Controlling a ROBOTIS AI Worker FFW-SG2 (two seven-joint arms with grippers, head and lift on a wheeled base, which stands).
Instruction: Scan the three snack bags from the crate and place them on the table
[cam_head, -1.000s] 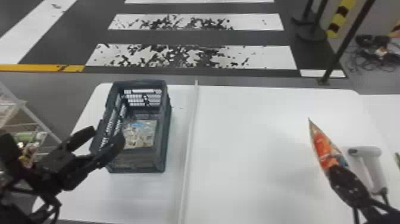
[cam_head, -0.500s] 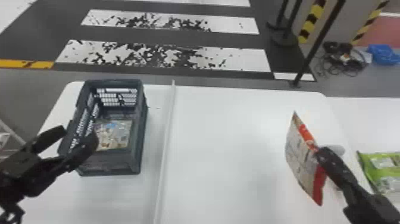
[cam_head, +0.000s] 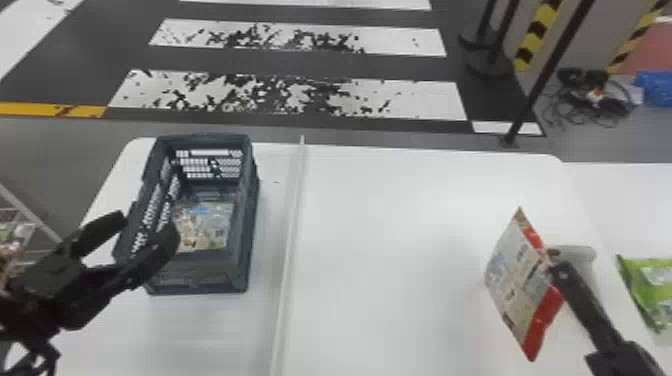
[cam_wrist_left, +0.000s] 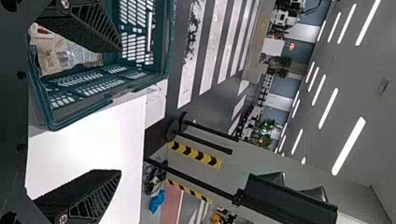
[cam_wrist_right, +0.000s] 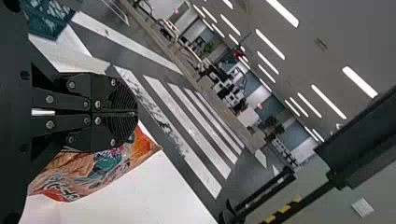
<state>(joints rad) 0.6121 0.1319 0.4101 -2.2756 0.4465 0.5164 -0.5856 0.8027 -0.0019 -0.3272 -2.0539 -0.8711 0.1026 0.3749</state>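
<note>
In the head view my right gripper (cam_head: 557, 270) is shut on the edge of a red and orange snack bag (cam_head: 520, 285), which hangs tilted over the table's right part, its pale back facing left. The right wrist view has that gripper (cam_wrist_right: 135, 113) with its fingers together and the orange bag (cam_wrist_right: 88, 170) beside them. A white scanner (cam_head: 577, 254) is partly hidden behind the bag. At the left, my left gripper (cam_head: 150, 227) stands open by the crate (cam_head: 240, 270), which holds another snack bag (cam_head: 205, 225); in the left wrist view the gripper (cam_wrist_left: 120, 109) has nothing between its fingers.
A green snack bag (cam_head: 652, 287) lies on a second white surface at the right. A thin raised strip (cam_head: 289, 250) runs front to back across the white table (cam_head: 380, 240), between the crate and the right part. Black posts stand beyond the table.
The head view has swung right, bringing the green bag into sight. The held bag has turned from its orange front edge to show its pale back. My left gripper remains open.
</note>
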